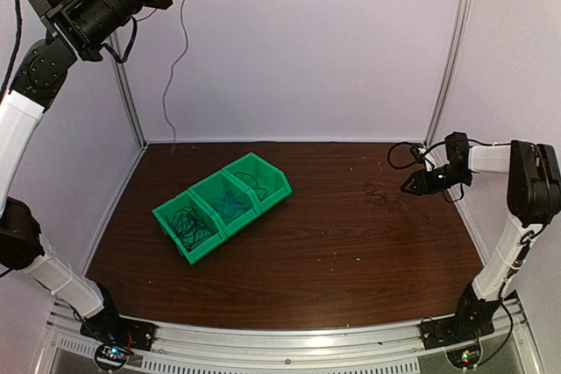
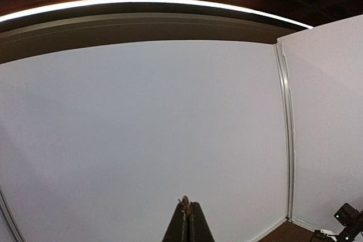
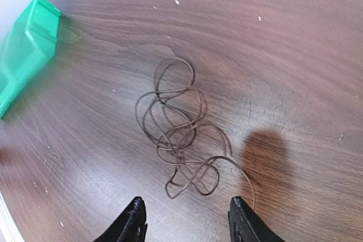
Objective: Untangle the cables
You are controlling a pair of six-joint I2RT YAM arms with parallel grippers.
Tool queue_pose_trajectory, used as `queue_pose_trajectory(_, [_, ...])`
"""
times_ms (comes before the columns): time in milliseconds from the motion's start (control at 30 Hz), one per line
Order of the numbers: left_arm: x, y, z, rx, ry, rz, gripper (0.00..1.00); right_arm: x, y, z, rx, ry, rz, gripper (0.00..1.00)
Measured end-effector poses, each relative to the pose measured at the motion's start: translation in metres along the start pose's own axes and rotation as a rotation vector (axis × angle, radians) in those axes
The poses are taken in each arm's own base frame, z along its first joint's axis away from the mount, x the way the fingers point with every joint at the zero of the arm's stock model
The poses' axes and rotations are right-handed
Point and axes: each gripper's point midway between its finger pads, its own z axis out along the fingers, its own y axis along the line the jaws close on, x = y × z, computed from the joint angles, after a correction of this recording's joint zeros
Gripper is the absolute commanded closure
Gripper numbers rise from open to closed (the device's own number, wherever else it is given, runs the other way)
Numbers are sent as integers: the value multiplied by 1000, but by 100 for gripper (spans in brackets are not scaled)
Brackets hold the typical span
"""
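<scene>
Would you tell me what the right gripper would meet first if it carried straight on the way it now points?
Probably the loose dark cable coiled on the table, though depth is unclear.

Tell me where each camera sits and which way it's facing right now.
Top external: above and behind the arm bases, looking down at the table, bins, left arm and right arm.
Left wrist: raised high, facing a bare wall; the shut left gripper shows.
Right wrist: low over the table, looking down at a loose cable; the open right gripper shows at the bottom edge.
Shared: top and right wrist both show that cable and part of the bins.
</scene>
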Motion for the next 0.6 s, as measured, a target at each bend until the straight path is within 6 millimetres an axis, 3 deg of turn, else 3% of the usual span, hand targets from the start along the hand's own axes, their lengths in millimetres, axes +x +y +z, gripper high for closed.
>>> queue_pose_trajectory(267, [13, -12, 14, 27, 20, -32, 100, -12, 23, -34, 14, -74, -78, 43])
queue_pose_trajectory(600, [82, -65, 64, 138, 124, -49, 100, -6, 27, -33, -2, -73, -74, 41])
